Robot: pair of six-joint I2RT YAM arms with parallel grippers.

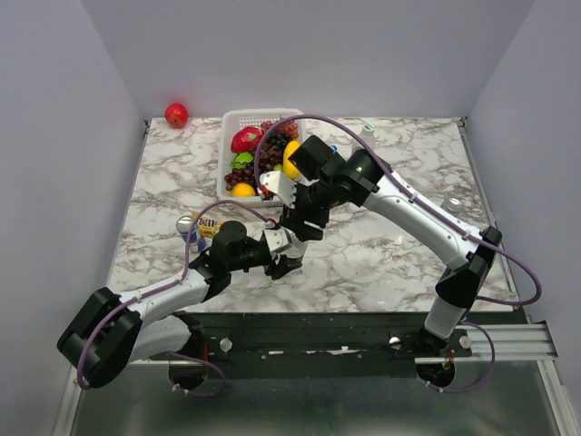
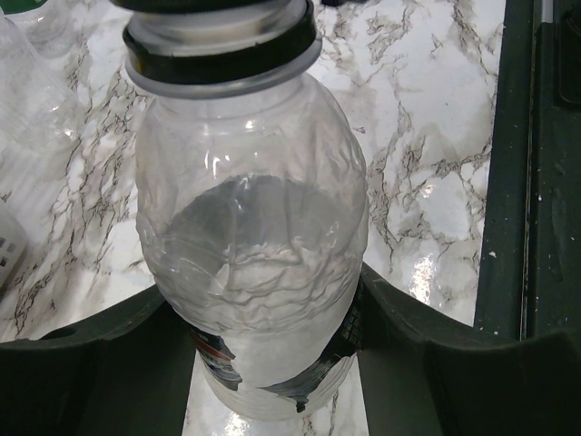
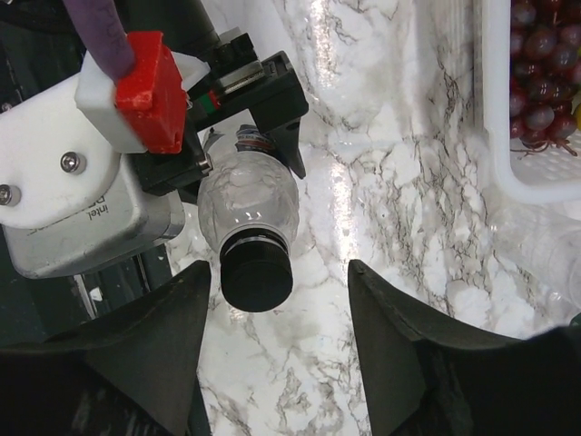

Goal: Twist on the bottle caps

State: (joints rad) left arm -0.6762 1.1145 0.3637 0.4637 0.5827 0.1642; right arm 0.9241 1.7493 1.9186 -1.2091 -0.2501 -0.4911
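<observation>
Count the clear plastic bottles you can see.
3. One bottle, black cap on top, is clamped in the left gripper; a second bottle stands behind the right arm, right of the basket; a third bottle sits near the table's right edge. The arms may hide more.

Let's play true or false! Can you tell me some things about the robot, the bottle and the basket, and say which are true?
1. The left gripper holds a clear bottle. True.
2. The bottle's cap is blue. False: it is black.
3. The right gripper is squeezing the cap. False: it is open, with a finger on either side of the cap and a gap showing.
4. A white basket has fruit in it. True.
</observation>
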